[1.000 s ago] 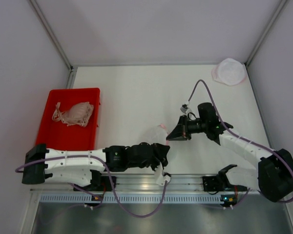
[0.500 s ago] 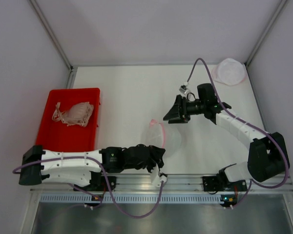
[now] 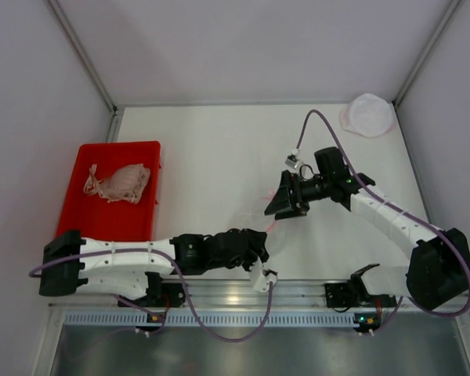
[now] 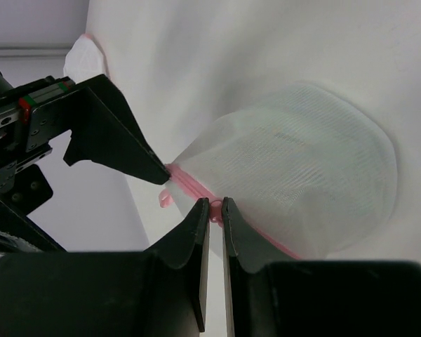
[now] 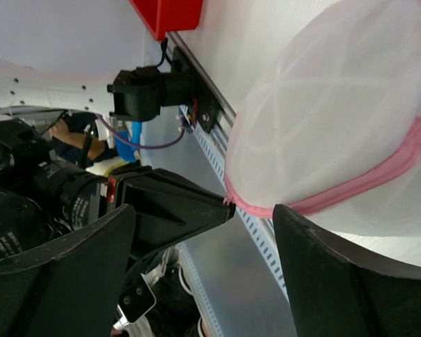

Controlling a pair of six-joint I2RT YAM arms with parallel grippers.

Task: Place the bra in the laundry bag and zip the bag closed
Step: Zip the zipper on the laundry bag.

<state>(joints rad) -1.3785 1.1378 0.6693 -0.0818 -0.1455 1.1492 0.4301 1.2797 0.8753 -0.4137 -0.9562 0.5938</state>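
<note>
The laundry bag [image 4: 302,175] is a white mesh pouch with a pink zipper edge [image 5: 365,186], held up by its edge over the table's front middle [image 3: 260,222]. My left gripper [image 4: 216,208] is shut on that pink edge, seen from above at the bag's near side [image 3: 260,244]. My right gripper [image 3: 284,205] stands open just beyond the bag, nothing held in it [image 5: 203,210]. One of its fingers [image 4: 119,140] has its tip right by the end of the pink edge. The pale pink bra [image 3: 117,182] lies crumpled in the red bin [image 3: 145,153] at the left.
A second white mesh pouch [image 3: 368,115] lies in the far right corner. Grey walls close the table on three sides. The metal rail [image 3: 298,294] with the arm bases runs along the near edge.
My right gripper has opened and let go of the bag's edge, lifted away, then come back down close to it. The bag is still held up off the table; the left grip is unchanged.
</note>
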